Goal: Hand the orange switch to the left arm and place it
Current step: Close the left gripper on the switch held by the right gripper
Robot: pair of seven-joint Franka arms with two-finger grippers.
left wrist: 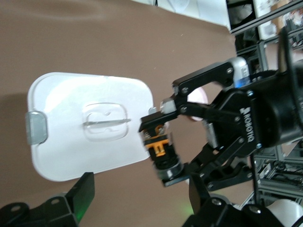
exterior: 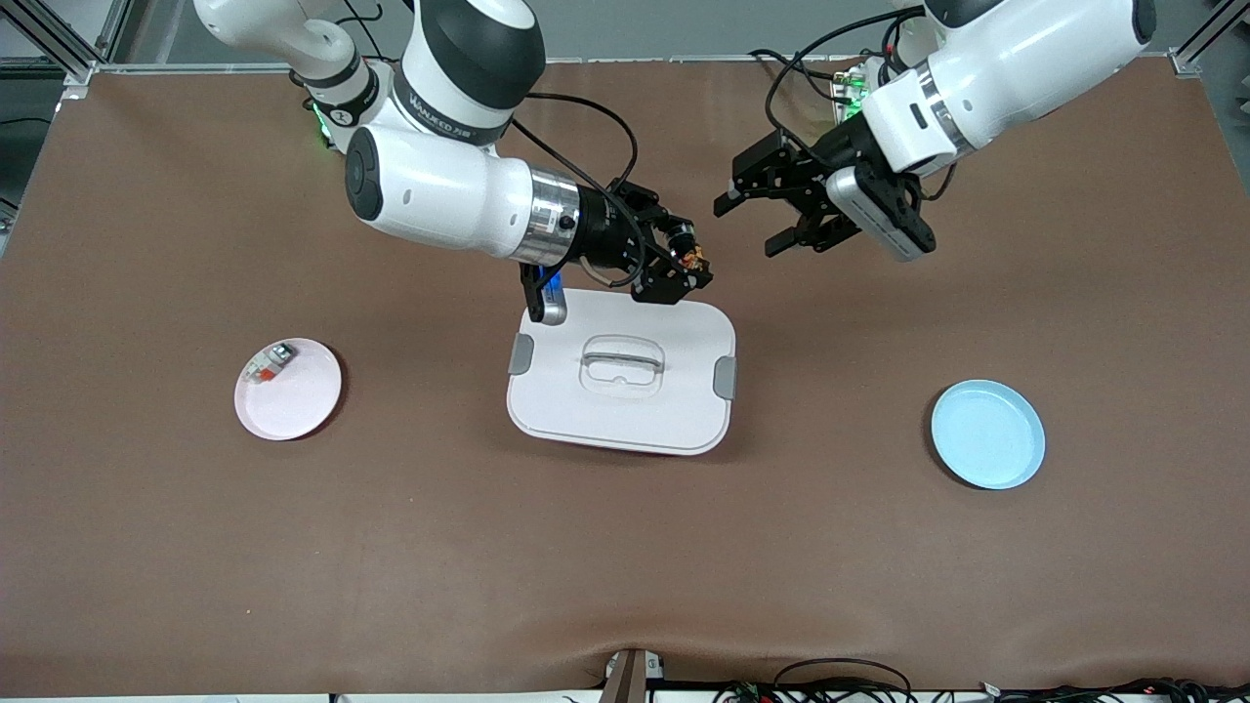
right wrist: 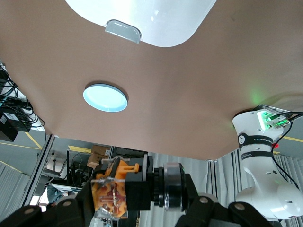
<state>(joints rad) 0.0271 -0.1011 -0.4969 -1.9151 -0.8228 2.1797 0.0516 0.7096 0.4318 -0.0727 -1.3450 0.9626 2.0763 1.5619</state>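
In the front view, a brown table [exterior: 625, 547] is being bordered by metal framing along the robots' edge and cables at the camera's edge. The white box [exterior: 622, 376] is sitting shut at mid-table. Toward the right arm's end, a pink plate [exterior: 303, 405] is carrying a small white-grey piece [exterior: 270, 362]; toward the left arm's end, a blue plate [exterior: 987, 434] is lying bare. The orange switch [exterior: 691, 258] is being gripped by the right gripper [exterior: 676, 270] in the air over the box's edge nearest the robots. The left gripper [exterior: 767, 210] is being held spread wide and holding nothing, over bare table beside the switch.

In the left wrist view, the box [left wrist: 66, 142] is being seen from above, and the switch [left wrist: 160, 150] is being pinched between the right gripper's fingers [left wrist: 166, 112].

In the right wrist view, the switch [right wrist: 118, 191] is being clamped close up, with the blue plate [right wrist: 105, 98], a box corner [right wrist: 156, 23] and shelving with clutter past the table's end.
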